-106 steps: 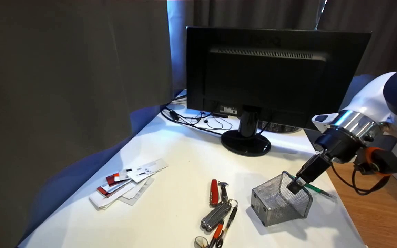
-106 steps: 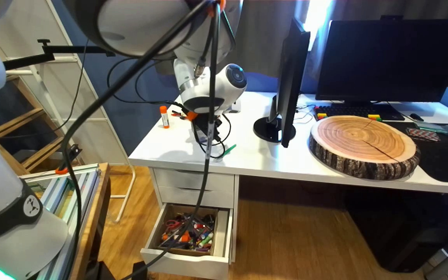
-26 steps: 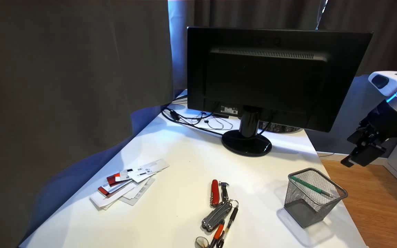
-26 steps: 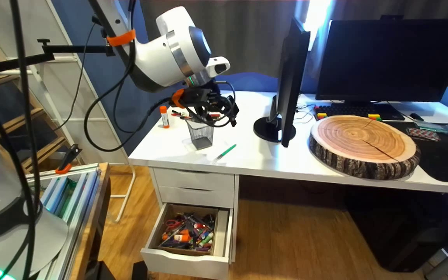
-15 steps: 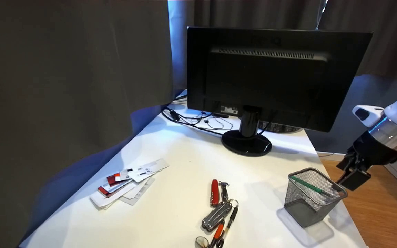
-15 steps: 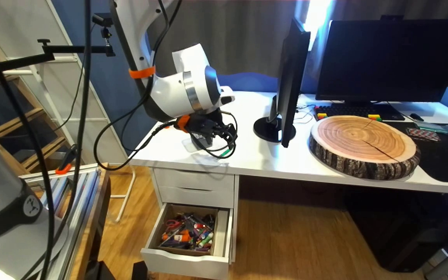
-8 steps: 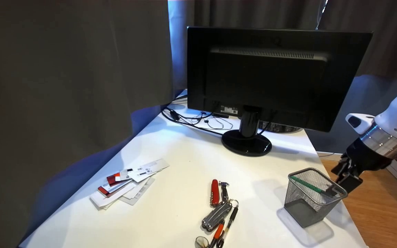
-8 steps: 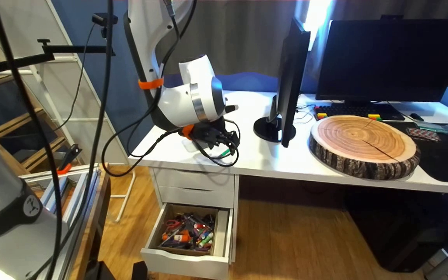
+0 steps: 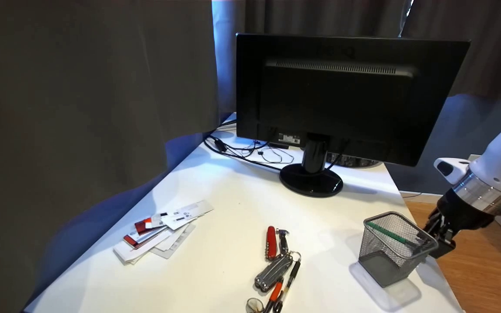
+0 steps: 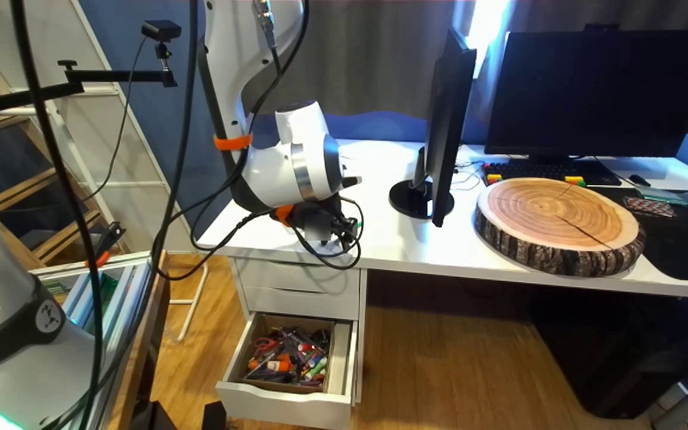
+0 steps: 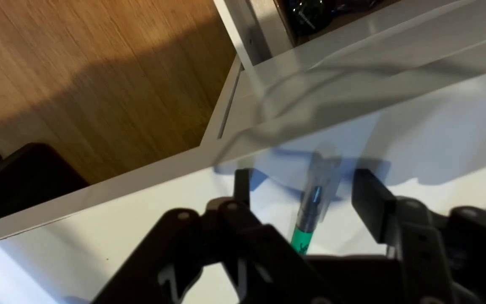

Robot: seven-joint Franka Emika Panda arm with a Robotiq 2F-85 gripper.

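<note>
A green pen [image 11: 302, 240] with a clear cap lies on the white desk near its edge. My gripper [image 11: 304, 192] is low over it, its jaws apart, one on each side of the cap. Gaps show between the pen and both fingers [image 11: 371, 207]. In an exterior view the pen [image 9: 392, 235] shows through the wire mesh of a grey square cup [image 9: 379, 266], which stands upright beside the gripper [image 9: 435, 239]. In an exterior view my gripper [image 10: 338, 234] and its cables cover most of the pen, and the cup is largely hidden behind the arm.
A red pocket knife [image 9: 271, 243], a grey multitool [image 9: 273, 273] and loose papers [image 9: 163, 230] lie on the desk. A monitor [image 9: 346, 100] stands farther back. Below the desk edge a filled drawer [image 10: 290, 401] is pulled out. A wood slab [image 10: 559, 203] lies farther along.
Seconds ago the cup lay on its side with the gripper at its mouth; now it stands upright. Since then the gripper has moved away, then come down over the pen.
</note>
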